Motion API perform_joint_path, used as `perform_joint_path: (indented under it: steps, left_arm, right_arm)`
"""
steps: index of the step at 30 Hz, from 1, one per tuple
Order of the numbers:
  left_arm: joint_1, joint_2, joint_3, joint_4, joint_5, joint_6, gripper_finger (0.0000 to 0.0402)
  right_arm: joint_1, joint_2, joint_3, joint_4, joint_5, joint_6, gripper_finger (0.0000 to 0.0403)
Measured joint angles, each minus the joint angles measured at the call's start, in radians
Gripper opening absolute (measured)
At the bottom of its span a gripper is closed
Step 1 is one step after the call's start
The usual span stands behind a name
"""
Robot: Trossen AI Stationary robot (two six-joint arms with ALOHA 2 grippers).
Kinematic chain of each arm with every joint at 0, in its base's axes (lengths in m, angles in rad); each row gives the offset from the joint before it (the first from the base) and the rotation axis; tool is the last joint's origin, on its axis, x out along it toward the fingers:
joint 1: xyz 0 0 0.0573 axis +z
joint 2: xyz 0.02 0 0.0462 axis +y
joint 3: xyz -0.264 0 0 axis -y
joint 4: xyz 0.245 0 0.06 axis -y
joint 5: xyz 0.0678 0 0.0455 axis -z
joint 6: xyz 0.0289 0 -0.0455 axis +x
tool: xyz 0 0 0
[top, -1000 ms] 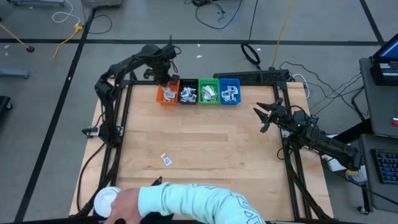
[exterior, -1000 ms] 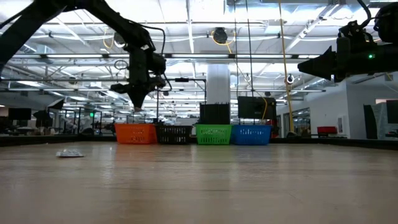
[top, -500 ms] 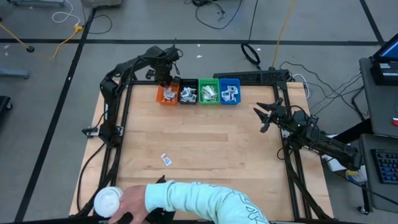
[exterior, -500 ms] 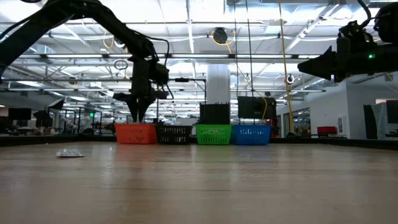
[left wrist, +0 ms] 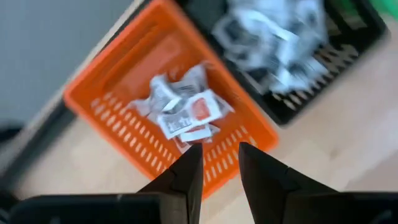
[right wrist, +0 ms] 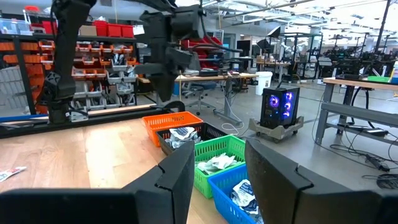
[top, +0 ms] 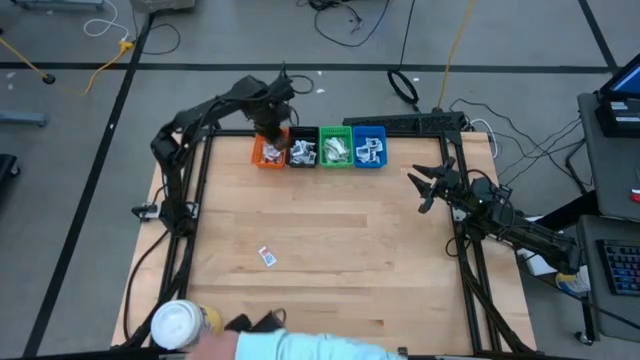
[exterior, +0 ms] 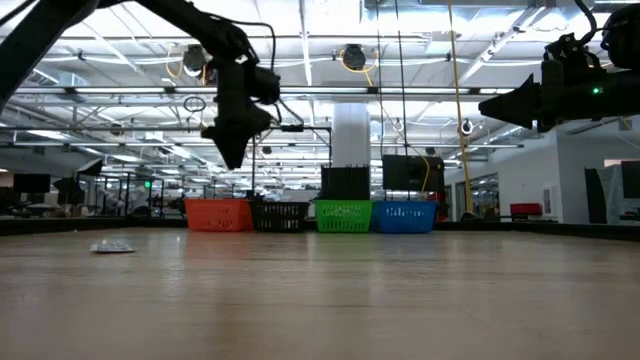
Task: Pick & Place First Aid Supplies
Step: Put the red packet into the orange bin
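Above the orange bin (top: 268, 151), the left gripper (left wrist: 214, 163) hangs with fingers slightly parted and nothing between them; white packets (left wrist: 184, 109) lie heaped in the bin below. One packet (top: 267, 256) lies alone mid-table. Well apart, the right gripper (top: 424, 187) waits open.

Person's sleeve (top: 300, 347) cut off by high view's bottom edge; lone packet's (top: 267, 256) print too small to read.

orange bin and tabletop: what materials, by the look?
Orange bin: looks like moulded plastic, semi-gloss; slotted lattice walls, uniform colour, rounded rim. Tabletop: looks like wood, butcher-block style; pale planks with visible seams and grain, satin finish. It could be laminate.
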Motion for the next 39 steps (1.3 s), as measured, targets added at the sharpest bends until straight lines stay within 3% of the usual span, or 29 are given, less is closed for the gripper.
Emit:
perform_joint_path:
  steps: [5, 11, 14, 18, 25, 39]
  left_arm:
    - [-0.076, -0.041, -0.052, 0.007, -0.001, 0.287, 0.0109]
    - [-0.193, -0.131, -0.198, 0.051, 0.009, 0.392, 0.0109]
    - [-0.262, -0.194, -0.282, 0.102, 0.067, 0.427, 0.0108]
    - [-0.374, -0.264, -0.387, 0.168, 0.119, 0.431, 0.0108]
    - [-0.573, -0.345, -0.534, 0.198, 0.123, 0.367, 0.0108]
    - [-0.880, -0.375, -0.591, 0.246, 0.123, 0.151, 0.0108]
  right_arm:
    - [0.000, 0.000, 0.000, 0.000, 0.000, 0.000, 0.0139]
    - [0.000, 0.000, 0.000, 0.000, 0.000, 0.000, 0.0139]
    - [0.000, 0.000, 0.000, 0.000, 0.000, 0.000, 0.0139]
    - [0.000, 0.000, 0.000, 0.000, 0.000, 0.000, 0.0139]
    - [0.000, 0.000, 0.000, 0.000, 0.000, 0.000, 0.0139]
    - [0.000, 0.000, 0.000, 0.000, 0.000, 0.000, 0.0139]
